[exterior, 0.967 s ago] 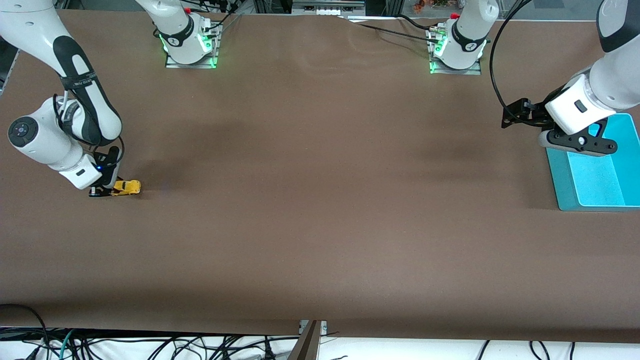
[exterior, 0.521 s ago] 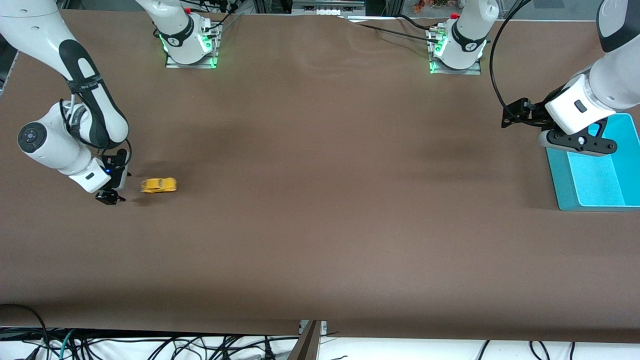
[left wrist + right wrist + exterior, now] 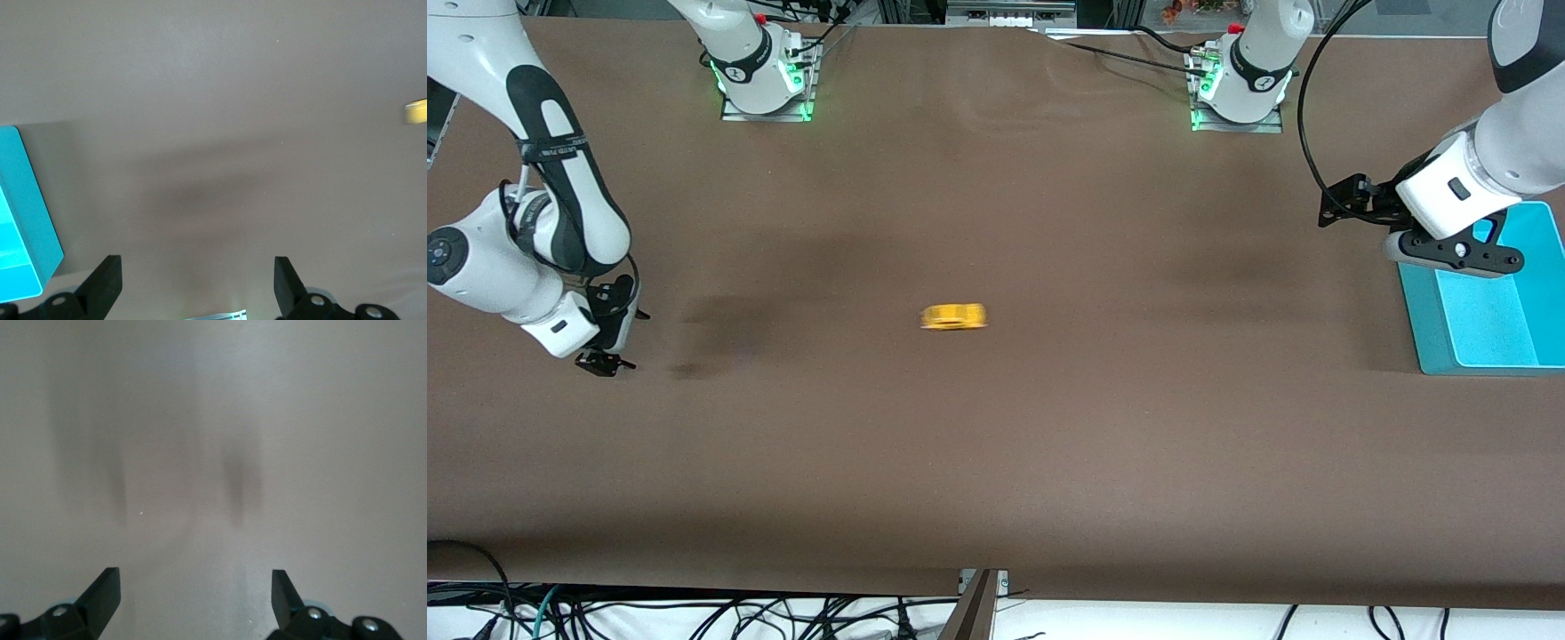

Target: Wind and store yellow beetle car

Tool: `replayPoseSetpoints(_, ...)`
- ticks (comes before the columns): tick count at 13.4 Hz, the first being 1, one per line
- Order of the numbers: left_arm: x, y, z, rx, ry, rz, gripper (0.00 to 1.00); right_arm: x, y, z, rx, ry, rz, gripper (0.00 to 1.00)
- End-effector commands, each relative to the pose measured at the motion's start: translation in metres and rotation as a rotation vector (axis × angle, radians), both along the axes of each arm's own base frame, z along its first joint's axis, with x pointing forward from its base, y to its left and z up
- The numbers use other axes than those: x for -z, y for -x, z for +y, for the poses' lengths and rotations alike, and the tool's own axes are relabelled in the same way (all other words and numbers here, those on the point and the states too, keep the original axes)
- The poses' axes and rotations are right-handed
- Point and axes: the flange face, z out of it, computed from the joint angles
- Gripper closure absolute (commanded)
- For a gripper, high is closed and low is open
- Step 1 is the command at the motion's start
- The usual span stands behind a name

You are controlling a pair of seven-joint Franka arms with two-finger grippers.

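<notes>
The yellow beetle car (image 3: pixel 954 317) is on the bare brown table near its middle, blurred by motion, and no gripper touches it. It also shows at the edge of the left wrist view (image 3: pixel 417 111). My right gripper (image 3: pixel 602 362) is open and empty, low over the table at the right arm's end, well apart from the car. Its wrist view (image 3: pixel 195 580) shows only bare table between the fingers. My left gripper (image 3: pixel 1332 206) is open and empty, held above the table beside the teal bin, with nothing between its fingers (image 3: pixel 197 267).
An open teal bin (image 3: pixel 1424 320) stands at the left arm's end of the table and also shows in the left wrist view (image 3: pixel 30 200). The two arm bases (image 3: pixel 765 80) (image 3: pixel 1238 89) stand along the table's edge farthest from the front camera.
The car left the right gripper's fingers and rolled across the table toward the left arm's end, from beside that gripper to the middle. The right gripper drew back slightly. The left arm has not moved.
</notes>
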Motion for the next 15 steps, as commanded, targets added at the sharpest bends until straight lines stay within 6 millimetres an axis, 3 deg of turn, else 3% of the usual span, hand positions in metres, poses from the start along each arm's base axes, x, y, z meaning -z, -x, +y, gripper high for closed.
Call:
replayPoseSetpoints(1, -0.003, -0.002, 0.0, -0.004, 0.024, 0.009, 0.0, -0.049, -0.023, 0.014, 0.158, -0.045, 0.02, 0.0)
replayPoseSetpoints(4, -0.003, -0.002, 0.0, -0.004, 0.024, 0.009, 0.0, -0.102, -0.047, 0.043, 0.366, -0.074, 0.094, 0.0)
replayPoseSetpoints(6, -0.004, -0.002, 0.0, -0.004, 0.024, 0.007, 0.0, -0.125, -0.057, 0.075, 0.502, -0.074, 0.134, 0.0)
replayPoseSetpoints(8, -0.003, -0.002, 0.0, -0.004, 0.024, 0.009, 0.0, -0.138, -0.058, 0.112, 0.619, -0.066, 0.148, 0.0)
replayPoseSetpoints(11, 0.004, 0.002, 0.0, 0.086, 0.039, 0.04, 0.0, -0.144, -0.054, 0.145, 0.811, -0.049, 0.196, 0.0)
replayPoseSetpoints(14, 0.006, 0.003, 0.004, 0.098, 0.041, 0.049, 0.0, -0.175, -0.048, 0.181, 1.009, -0.029, 0.215, 0.0)
replayPoseSetpoints(15, 0.008, 0.003, 0.007, 0.101, 0.04, 0.052, 0.0, -0.194, -0.044, 0.189, 1.066, -0.033, 0.206, 0.0)
